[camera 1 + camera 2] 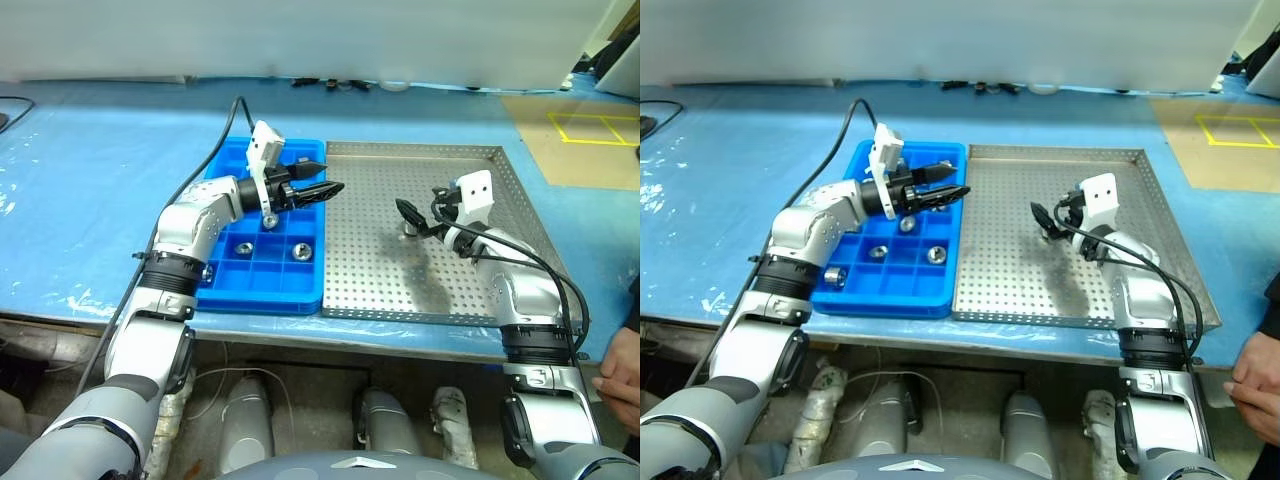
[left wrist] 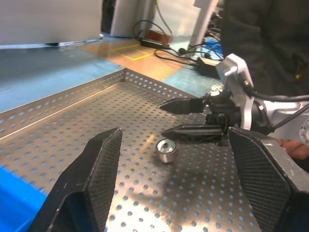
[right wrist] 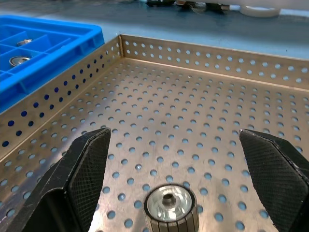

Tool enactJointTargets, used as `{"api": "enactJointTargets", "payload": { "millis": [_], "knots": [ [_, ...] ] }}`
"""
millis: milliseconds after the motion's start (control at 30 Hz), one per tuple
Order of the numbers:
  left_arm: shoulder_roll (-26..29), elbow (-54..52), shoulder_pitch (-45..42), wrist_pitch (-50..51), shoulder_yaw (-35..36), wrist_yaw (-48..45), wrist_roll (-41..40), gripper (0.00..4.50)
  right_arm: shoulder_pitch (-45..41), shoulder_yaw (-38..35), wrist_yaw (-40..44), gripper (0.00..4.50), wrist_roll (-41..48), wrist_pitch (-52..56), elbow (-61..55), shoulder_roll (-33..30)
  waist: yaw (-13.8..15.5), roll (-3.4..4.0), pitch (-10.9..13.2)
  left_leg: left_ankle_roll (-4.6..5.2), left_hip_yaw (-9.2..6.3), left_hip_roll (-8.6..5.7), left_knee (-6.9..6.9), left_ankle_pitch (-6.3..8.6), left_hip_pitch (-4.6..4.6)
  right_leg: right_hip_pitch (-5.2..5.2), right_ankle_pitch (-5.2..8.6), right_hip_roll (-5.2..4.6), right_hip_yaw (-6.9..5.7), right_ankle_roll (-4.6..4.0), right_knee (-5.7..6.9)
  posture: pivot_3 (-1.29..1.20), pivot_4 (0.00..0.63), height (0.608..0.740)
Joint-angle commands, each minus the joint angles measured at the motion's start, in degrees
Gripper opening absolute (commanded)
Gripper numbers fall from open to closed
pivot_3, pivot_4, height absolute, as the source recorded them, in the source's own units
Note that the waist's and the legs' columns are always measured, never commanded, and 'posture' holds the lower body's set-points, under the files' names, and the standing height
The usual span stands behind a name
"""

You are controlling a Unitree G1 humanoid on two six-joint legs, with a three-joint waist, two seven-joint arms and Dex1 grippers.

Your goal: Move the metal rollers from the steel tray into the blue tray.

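Observation:
One metal roller (image 3: 171, 209) stands on the steel tray (image 1: 420, 151), near its middle. My right gripper (image 3: 174, 131) is open low over that tray, and the roller sits below its two fingers. It also shows in the left wrist view as the roller (image 2: 166, 150), just in front of the right gripper (image 2: 164, 117). My left gripper (image 1: 322, 177) is open and empty, hovering over the right edge of the blue tray (image 1: 262, 291) and pointing toward the steel tray. Several rollers (image 1: 936, 254) lie in the blue tray's compartments.
The two trays sit side by side on a blue-covered table, the blue tray on the left. A person's hand (image 1: 622, 372) is at the table's near right corner. Cables lie along the far edge of the table.

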State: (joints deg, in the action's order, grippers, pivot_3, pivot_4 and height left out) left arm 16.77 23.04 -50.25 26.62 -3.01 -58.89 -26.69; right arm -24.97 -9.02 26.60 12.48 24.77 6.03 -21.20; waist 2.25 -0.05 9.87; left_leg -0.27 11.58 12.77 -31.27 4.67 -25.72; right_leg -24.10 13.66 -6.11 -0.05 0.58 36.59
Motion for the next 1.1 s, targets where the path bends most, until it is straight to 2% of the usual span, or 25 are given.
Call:
{"api": "enactJointTargets", "payload": {
  "millis": [33,133,233,400,633,733,1000,1100],
  "knots": [
    [-0.2,1.7,-2.4,-2.0,0.4,-1.8,0.7,3.71,0.2,0.3,-1.5,4.48,0.2,-2.2,-0.3,1.8,-0.2,0.00,0.0,0.05,0.02,0.00,-0.03,0.03,0.00,0.00,0.00,0.00,0.02,0.00,0.00,-0.29,0.150,0.740],
    [-0.3,3.1,-2.9,-2.4,0.7,-2.5,1.3,3.71,0.0,1.6,-1.9,4.48,0.1,-3.2,1.8,4.2,-0.3,0.00,0.0,0.13,0.10,0.00,-0.06,0.07,0.05,0.01,0.00,0.00,0.09,-0.01,-0.01,-0.29,0.150,0.740],
    [-0.2,3.5,-2.9,-2.6,0.8,-2.8,1.7,3.71,-1.2,1.5,-3.0,4.48,-0.7,-5.6,9.2,5.6,-0.1,0.00,0.0,0.17,0.11,-0.01,-0.07,0.09,0.03,0.02,0.00,-0.01,0.09,-0.01,-0.03,-0.29,0.150,0.740],
    [0.1,2.2,-2.1,-2.2,0.9,-2.7,2.1,3.71,-2.8,-0.3,-5.0,4.48,-2.3,-11.8,20.9,3.8,0.3,0.00,0.0,0.34,0.13,-0.06,-0.25,0.21,0.07,0.25,0.01,-0.06,0.04,-0.02,-0.11,-0.27,0.150,0.740],
    [1.2,1.3,-1.4,-1.6,1.6,-2.1,2.2,3.71,-2.9,-1.1,-4.0,4.48,-1.4,-14.0,22.8,2.3,0.1,0.00,0.0,0.54,0.15,-0.09,-0.36,0.34,0.38,0.80,0.01,-0.08,0.04,-0.02,-0.40,-0.26,0.150,0.740],
    [1.5,1.1,-1.1,-1.4,1.8,-2.2,2.1,3.71,-2.6,-1.3,-2.6,3.88,-0.4,-14.7,21.7,2.7,0.1,0.00,0.0,0.53,0.15,-0.06,-0.27,0.34,0.42,0.84,0.00,-0.08,0.04,-0.02,-0.52,-0.26,0.150,0.740],
    [2.2,3.3,-0.6,-3.0,2.1,-2.8,3.0,3.71,-3.4,-0.5,-1.2,1.19,0.1,-15.2,19.5,4.4,0.1,0.00,0.0,0.61,0.17,-0.06,0.06,0.38,0.37,0.84,0.00,-0.05,-0.01,-0.04,-0.96,-0.25,0.150,0.740],
    [2.6,2.9,-0.2,-2.9,2.1,-2.8,3.1,3.71,-3.9,-0.3,-1.8,1.19,-0.4,-14.7,19.2,4.6,0.1,0.00,0.0,0.62,0.19,-0.06,0.08,0.39,0.36,0.83,0.00,-0.06,-0.02,-0.04,-1.01,-0.24,0.150,0.740]
  ]
}}
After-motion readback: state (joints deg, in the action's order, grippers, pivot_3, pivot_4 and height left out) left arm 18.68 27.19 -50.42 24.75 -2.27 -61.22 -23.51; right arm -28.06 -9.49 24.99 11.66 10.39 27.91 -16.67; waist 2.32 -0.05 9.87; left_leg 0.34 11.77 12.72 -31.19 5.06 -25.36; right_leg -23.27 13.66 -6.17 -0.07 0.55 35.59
